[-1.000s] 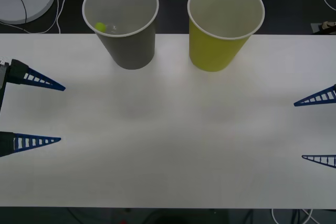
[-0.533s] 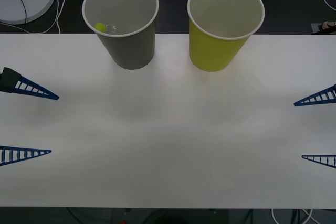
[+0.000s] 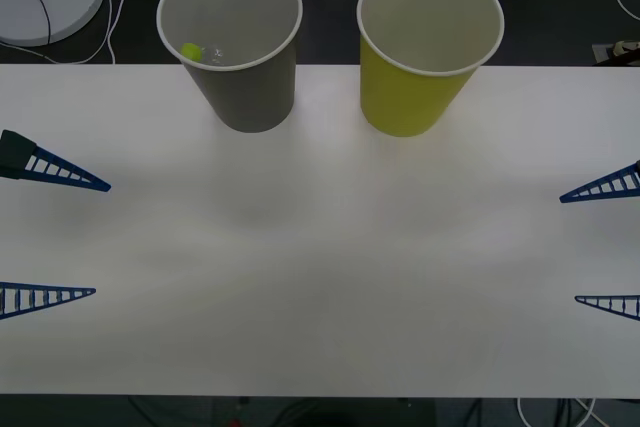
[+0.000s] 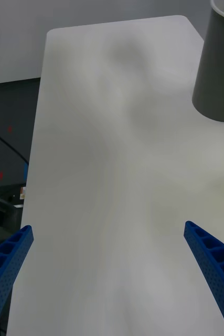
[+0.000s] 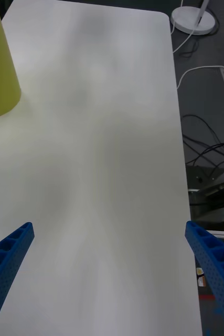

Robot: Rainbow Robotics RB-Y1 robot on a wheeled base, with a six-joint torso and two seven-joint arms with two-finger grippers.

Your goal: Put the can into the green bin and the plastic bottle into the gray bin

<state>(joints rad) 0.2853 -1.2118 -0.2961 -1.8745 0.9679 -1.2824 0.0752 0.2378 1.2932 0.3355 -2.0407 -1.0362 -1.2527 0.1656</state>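
Along the far edge of the tabletop (image 3: 320, 277) we see two big paper-cup-shaped bins standing upright, near each other but apart. The gray bin (image 3: 245, 77) sits toward the left half of that edge, the green bin (image 3: 415, 87) toward the middle-right. Down inside the gray bin, against its white wall, lies the plastic bottle (image 3: 200, 51) (we make out its lime-green cap and a bit of clear body, little more). We cannot tell what the green bin holds; its white inside looks bare from the front view.

At the left edge of the tabletop our left gripper (image 3: 50, 237) hovers with its blue ribbed fingers spread wide and nothing between them. At the right edge our right gripper (image 3: 605, 244) does likewise, fingers parted and holding nothing. Both grippers are well apart from the bins.
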